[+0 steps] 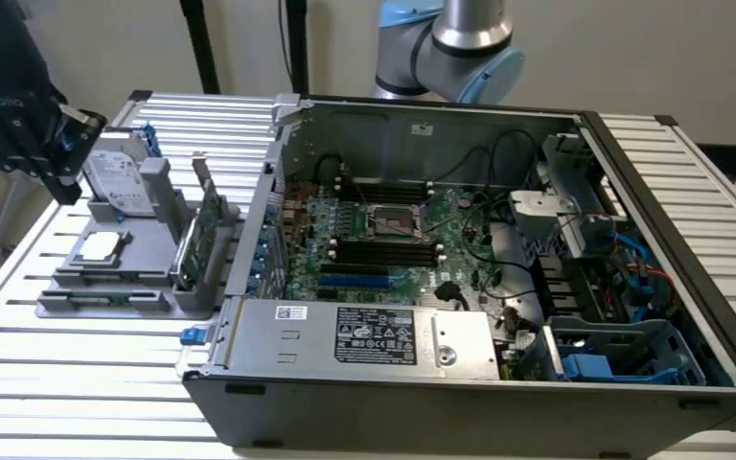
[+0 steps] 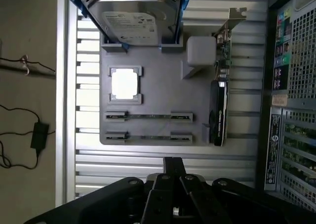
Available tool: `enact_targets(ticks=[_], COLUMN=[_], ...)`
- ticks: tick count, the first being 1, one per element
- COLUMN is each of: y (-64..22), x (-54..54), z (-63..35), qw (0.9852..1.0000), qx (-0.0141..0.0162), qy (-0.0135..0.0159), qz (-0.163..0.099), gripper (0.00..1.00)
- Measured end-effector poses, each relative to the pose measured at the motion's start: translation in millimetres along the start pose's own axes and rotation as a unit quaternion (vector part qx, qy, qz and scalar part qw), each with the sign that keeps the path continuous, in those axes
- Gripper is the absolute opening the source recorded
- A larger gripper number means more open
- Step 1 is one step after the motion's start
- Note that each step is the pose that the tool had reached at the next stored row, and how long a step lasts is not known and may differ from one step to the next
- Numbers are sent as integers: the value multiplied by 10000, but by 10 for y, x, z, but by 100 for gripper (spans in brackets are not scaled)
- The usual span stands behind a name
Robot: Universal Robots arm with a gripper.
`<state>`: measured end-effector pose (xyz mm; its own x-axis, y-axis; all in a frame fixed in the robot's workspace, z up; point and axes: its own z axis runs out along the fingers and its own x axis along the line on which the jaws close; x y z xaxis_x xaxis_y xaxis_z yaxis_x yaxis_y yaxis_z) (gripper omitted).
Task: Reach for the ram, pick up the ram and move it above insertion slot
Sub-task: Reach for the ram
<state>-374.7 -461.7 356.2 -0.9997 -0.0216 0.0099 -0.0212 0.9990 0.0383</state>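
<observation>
Hand (image 2: 174, 161), pinched together and empty, hangs at the exterior view's upper left, apart from the ram (image 2: 148, 136), flat in the holder (image 2: 158, 98), long axis crosswise to its reach.

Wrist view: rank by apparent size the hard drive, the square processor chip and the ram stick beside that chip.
1. hard drive: clearly largest.
2. processor chip.
3. ram stick: longer than the chip but a thin strip, so least area. By length alone, it would outrank the chip.
</observation>
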Motion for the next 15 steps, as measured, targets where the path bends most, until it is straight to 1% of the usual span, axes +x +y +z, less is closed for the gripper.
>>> enact_targets(ticks=[2,7,8,10,12,15], y=[-12,-12,-12,-11,-11,-11], x=[16,21,24,25,25,24], z=[33,35,35,36,36,37], qw=[10000,10000,10000,9997,9992,9977], qx=[-1,1,1,3,4,7], qy=[0,1,1,8,15,25], qz=[-5,-15,-52,-225,-404,-682], gripper=[11,11,11,11,11,11])
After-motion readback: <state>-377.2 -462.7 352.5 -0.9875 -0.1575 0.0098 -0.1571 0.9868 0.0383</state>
